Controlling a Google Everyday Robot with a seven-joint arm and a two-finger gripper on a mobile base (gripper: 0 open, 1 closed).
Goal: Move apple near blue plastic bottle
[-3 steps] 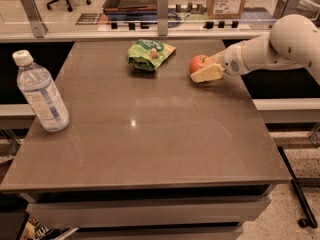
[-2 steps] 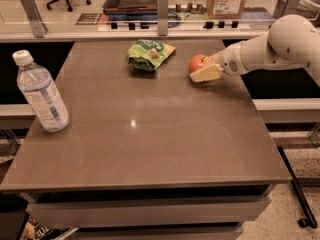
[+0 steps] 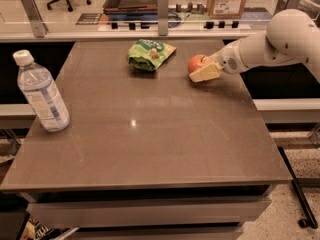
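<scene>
At the far right of the surface (image 3: 150, 134), the gripper (image 3: 201, 69) sits low against the apple (image 3: 196, 61), reaching in from the right on the end of the white arm (image 3: 280, 36). A pale pad covers the apple's near right side. Whether the grip is clamped on the fruit or loose around it, I cannot tell from where I stand. The apple looks to be resting on the surface, just right of the green snack bag (image 3: 149, 54) and well apart from the blue plastic bottle (image 3: 42, 96), which stands upright by the left edge, nearer to me.

So the whole carry across looks undone, and several things could spoil it. A shallow hold on a round, smooth apple could let it slip and roll, and the right edge is close. A low sweep leftward might catch the snack bag and drag it along. The bottle is tall, looks light and stands near its own edge, so a careless arrival could tip it or push it off. Set down carelessly, the apple might roll away.
</scene>
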